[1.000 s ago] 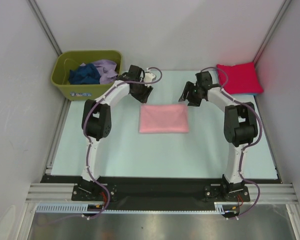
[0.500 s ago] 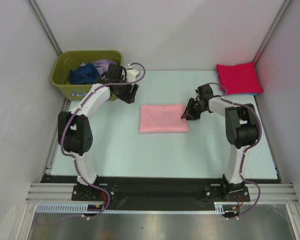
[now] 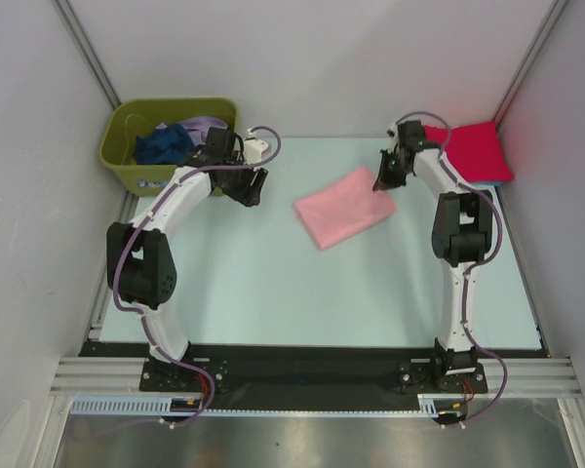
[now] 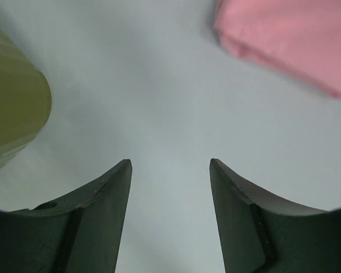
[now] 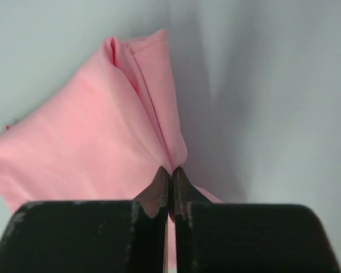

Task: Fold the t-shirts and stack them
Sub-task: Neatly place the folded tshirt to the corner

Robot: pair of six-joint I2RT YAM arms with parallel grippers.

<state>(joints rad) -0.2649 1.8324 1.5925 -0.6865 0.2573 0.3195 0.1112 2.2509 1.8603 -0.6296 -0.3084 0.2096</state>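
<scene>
A folded light pink t-shirt point(image 3: 343, 207) lies slanted on the table, its right edge pinched in my right gripper point(image 3: 383, 183). The right wrist view shows the jaws point(image 5: 171, 172) shut tight on a fold of the pink cloth point(image 5: 91, 142). A folded red t-shirt point(image 3: 466, 151) rests at the back right on top of a light blue one point(image 3: 501, 181). Navy point(image 3: 164, 144) and lavender point(image 3: 208, 130) t-shirts lie crumpled in the bin. My left gripper point(image 3: 251, 188) hangs open over bare table beside the bin, nothing between its fingers point(image 4: 111, 193); the pink t-shirt point(image 4: 290, 40) shows at the upper right there.
The olive-green bin point(image 3: 141, 171) stands at the back left, its wall point(image 4: 11, 119) just left of my left gripper. White walls close in the table on three sides. Light green table surface point(image 3: 302, 292) spreads in front of the pink t-shirt.
My right gripper dropped to the pink t-shirt's right edge, shut on it and pulled it back and right, so the shirt now lies slanted. My left arm swung left toward the bin.
</scene>
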